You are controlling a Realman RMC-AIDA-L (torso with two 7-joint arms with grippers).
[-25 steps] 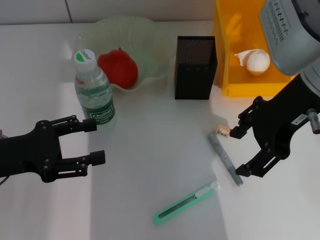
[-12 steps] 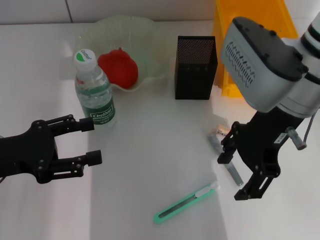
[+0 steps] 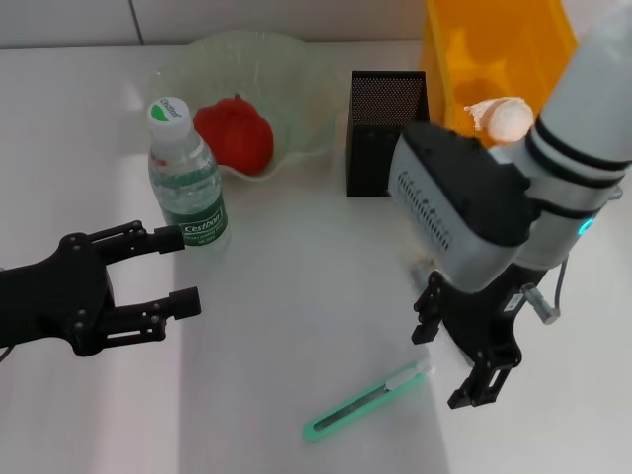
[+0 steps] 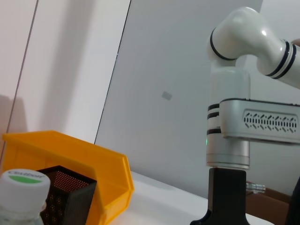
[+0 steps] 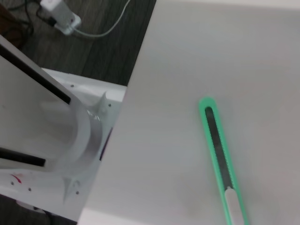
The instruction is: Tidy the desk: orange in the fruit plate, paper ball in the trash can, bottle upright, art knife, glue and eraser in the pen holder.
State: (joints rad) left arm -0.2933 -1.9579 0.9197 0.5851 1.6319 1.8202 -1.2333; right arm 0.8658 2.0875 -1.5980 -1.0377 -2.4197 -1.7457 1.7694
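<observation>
The reddish orange (image 3: 234,133) lies in the pale green fruit plate (image 3: 296,79). Beside it the bottle (image 3: 188,193) stands upright, its cap (image 4: 23,186) close in the left wrist view. A paper ball (image 3: 502,117) rests in the yellow trash can (image 3: 464,39). The black mesh pen holder (image 3: 385,118) stands between plate and can. On the table near the front lies the green art knife (image 3: 365,400), also in the right wrist view (image 5: 220,159). My right gripper (image 3: 441,367) hangs open right by the knife's white end. Glue and eraser are hidden under the right arm. Just front-left of the bottle, my left gripper (image 3: 188,272) is open.
The right wrist view shows the table's front edge, the robot's white base (image 5: 47,140) and a power strip (image 5: 58,14) on the floor. The right arm's bulky body (image 3: 464,212) stands over the table in front of the pen holder.
The right arm swung left and toward the front, lowering its open gripper over the spot where glue and eraser lay. The paper ball shows again. The left gripper barely moved.
</observation>
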